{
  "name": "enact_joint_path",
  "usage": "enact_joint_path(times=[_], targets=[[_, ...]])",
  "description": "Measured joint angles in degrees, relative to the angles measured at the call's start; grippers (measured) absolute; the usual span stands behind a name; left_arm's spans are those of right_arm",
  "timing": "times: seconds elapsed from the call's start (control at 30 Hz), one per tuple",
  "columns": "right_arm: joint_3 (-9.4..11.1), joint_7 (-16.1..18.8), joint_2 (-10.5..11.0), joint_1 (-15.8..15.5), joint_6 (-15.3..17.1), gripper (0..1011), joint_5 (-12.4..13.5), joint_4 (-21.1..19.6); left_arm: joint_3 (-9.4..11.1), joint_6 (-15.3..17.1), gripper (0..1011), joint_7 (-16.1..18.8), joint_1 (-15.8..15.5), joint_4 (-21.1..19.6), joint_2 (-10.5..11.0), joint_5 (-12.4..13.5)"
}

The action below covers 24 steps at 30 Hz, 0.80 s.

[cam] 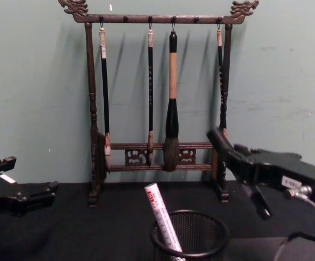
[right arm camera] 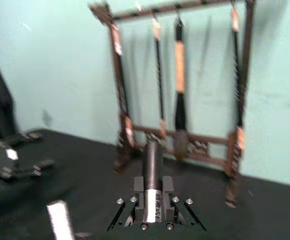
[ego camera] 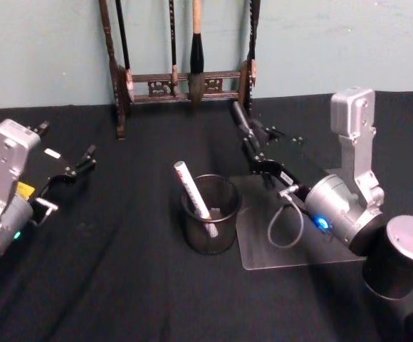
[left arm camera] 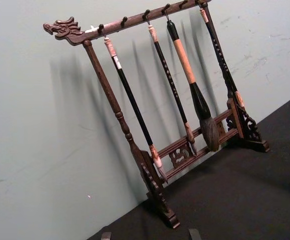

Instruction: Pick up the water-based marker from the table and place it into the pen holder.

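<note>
A white water-based marker (ego camera: 192, 189) (cam: 163, 215) leans inside the black mesh pen holder (ego camera: 222, 236) (cam: 214, 235) at the middle of the table (ego camera: 121, 285), its top sticking out above the rim. My right gripper (ego camera: 255, 146) (right arm camera: 153, 196) (cam: 239, 159) hovers behind and right of the holder, shut on a black marker (ego camera: 239, 118) (right arm camera: 152, 165) with a white label band that points toward the brush rack. My left gripper (ego camera: 80, 164) (cam: 24, 182) rests open at the left, with nothing between its fingers.
A tall dark wooden brush rack (ego camera: 185, 80) (left arm camera: 150, 165) (cam: 157, 155) with several hanging brushes stands at the table's back edge against the green wall. A clear plastic sheet (ego camera: 270, 253) lies right of the holder, under the right arm.
</note>
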Motion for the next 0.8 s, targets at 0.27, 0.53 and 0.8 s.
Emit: enact_joint_path(times=[0.27, 0.53, 0.8], targets=[[-2.5, 2.8, -0.4, -0.5, -5.9, 215, 2.7, 0.4, 0.0, 0.0, 1001, 0.0, 0.0, 0.0, 0.0, 0.0], [-5.0, 3.0, -0.7, 0.7, -7.0, 216, 3.2, 2.7, 0.0, 0.0, 1001, 0.0, 0.0, 0.0, 0.0, 0.0], [-7.0, 2.3, -0.7, 2.1, -7.3, 215, 3.5, 5.4, 0.0, 0.0, 1001, 0.0, 0.0, 0.0, 0.0, 0.0]])
